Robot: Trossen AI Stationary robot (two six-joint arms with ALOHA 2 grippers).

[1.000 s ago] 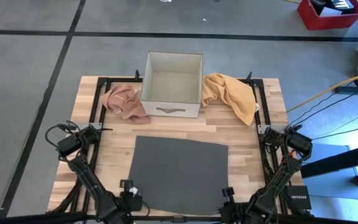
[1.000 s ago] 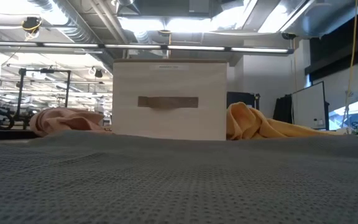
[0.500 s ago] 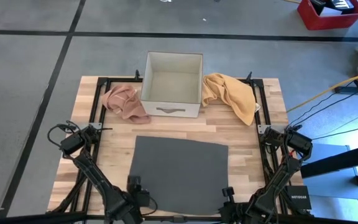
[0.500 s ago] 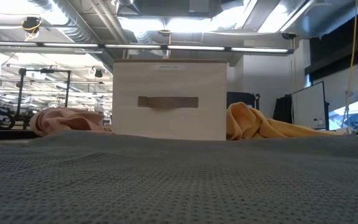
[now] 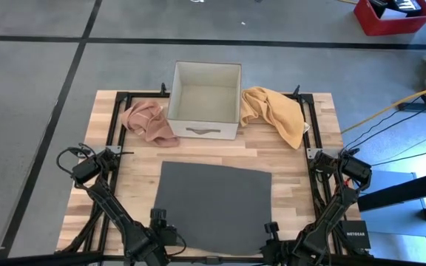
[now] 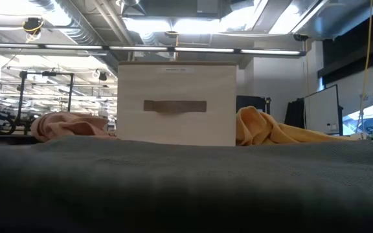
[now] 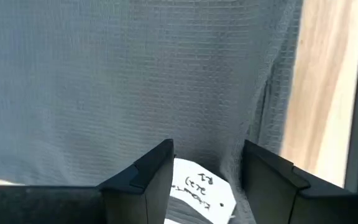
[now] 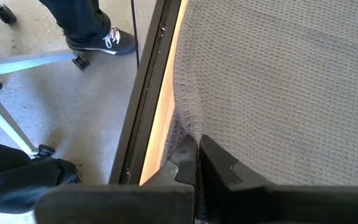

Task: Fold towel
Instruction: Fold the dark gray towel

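A dark grey towel [image 5: 213,207] lies spread flat on the near half of the wooden table [image 5: 124,174]. It fills the foreground of the low view [image 6: 186,175]. My left gripper [image 5: 160,220] stands open over the towel's near left corner. In its wrist view the open left gripper [image 7: 207,180] has the towel's white label [image 7: 201,191] between its fingers. My right gripper [image 5: 271,229] is at the near right corner, shut on the towel there [image 8: 197,158]. My left gripper points steeply down at the near left corner; I cannot tell whether its fingertips touch the cloth. My right gripper pinches the towel's near right corner [image 8: 185,134] between its two fingers, slanting down from the right side. The cloth puckers toward the fingers. The rest of the towel lies flat on the table.
A beige open box [image 5: 204,100] stands at the far middle, with a crumpled pink cloth [image 5: 146,122] to its left and a yellow cloth [image 5: 276,111] to its right. The table's near edge [image 8: 157,112] runs just beside my right gripper. A person's shoe [image 8: 98,38] is on the floor beyond it.
My left gripper has shifted a little toward the table's right, onto the towel's near left corner, and is still moving. The towel lies as before.
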